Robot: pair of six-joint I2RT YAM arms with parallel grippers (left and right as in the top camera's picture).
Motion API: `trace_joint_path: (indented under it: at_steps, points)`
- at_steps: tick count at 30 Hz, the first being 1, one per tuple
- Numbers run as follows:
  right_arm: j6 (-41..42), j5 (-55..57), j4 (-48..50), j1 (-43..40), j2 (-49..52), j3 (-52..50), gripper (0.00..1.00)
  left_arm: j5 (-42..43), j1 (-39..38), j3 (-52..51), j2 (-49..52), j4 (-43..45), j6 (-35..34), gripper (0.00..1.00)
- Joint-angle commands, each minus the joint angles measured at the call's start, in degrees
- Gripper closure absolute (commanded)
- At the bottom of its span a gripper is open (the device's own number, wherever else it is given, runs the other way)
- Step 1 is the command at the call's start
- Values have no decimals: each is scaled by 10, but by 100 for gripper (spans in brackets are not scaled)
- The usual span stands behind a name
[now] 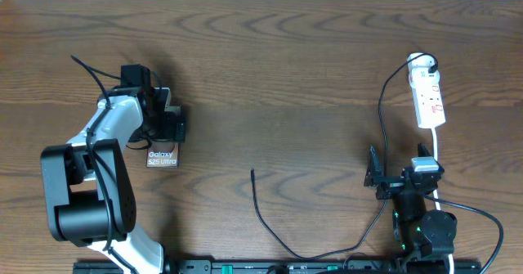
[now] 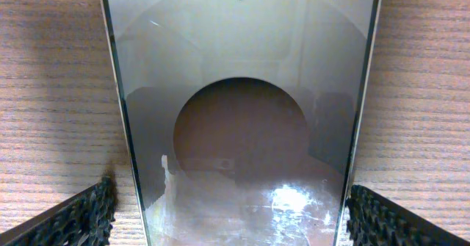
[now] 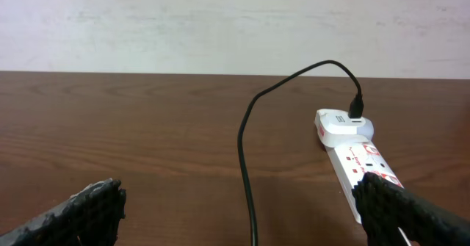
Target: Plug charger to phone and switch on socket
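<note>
Phone (image 1: pixel 162 157) lies flat on the left of the table (image 1: pixel 286 61), printed "Galaxy S25 Ultra" at its near end; left gripper (image 1: pixel 166 132) hangs over it, claw wide and straddling both long edges, probably to steady it for plugging; "100" shows at a screen corner; charger (image 1: pixel 263 218) runs from the socket (image 1: pixel 430 102) at right, loose tip mid-table, well apart from the phone; right gripper (image 3: pixel 239 215) spread wide, holding nothing; socket's red marks unreadable

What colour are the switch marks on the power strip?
Red, on the elongated white plastic power strip; clearest in the right wrist view.
</note>
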Motion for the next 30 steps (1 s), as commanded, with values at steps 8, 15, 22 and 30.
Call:
trace_joint_path:
  at_steps: [8,15,22,30]
  points:
    - [2,0,-2,0,-5,-1,1,47,-1,-16,15,-21,1,2]
    - [2,0,-2,0,-5,-1,1,44,-1,-16,15,-16,1,2]
    - [2,0,-2,0,-5,-1,1,45,-1,-16,15,-11,1,2]
    - [2,0,-2,0,-5,-1,1,45,-1,-21,15,-19,1,2]
